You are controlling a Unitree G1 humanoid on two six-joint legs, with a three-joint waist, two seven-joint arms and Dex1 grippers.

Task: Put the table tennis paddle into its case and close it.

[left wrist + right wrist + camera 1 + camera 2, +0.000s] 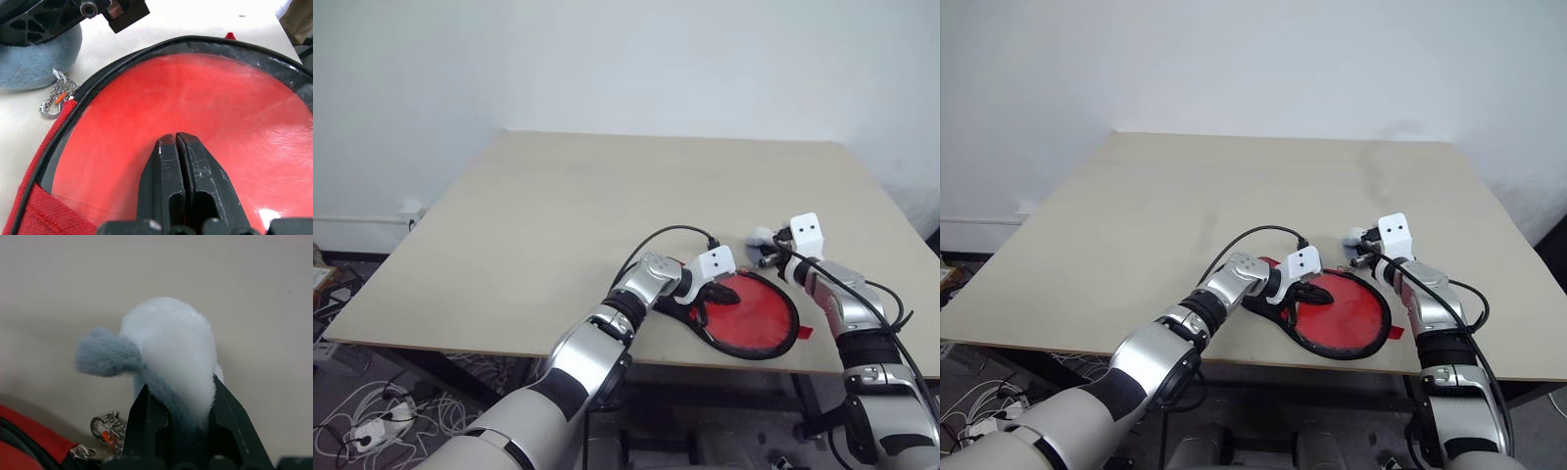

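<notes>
The case point(756, 315) lies flat near the table's point(558, 215) front edge, clear panel up, the table tennis paddle's point(195, 107) red blade showing through it. The left pincer point(177, 147) is pressed tight together, its tips resting on that panel. The right pincer point(178, 404) — just beyond the case's rim — pinches a white-grey plush lump point(166, 347), which hangs from a small metal chain point(105, 428) at the zipper end.

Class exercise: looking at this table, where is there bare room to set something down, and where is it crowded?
Free: the table from its far and left edges up to the arms. Crowded: the near right corner, with the case under the left gripper and the right gripper clamping a plush charm.
</notes>
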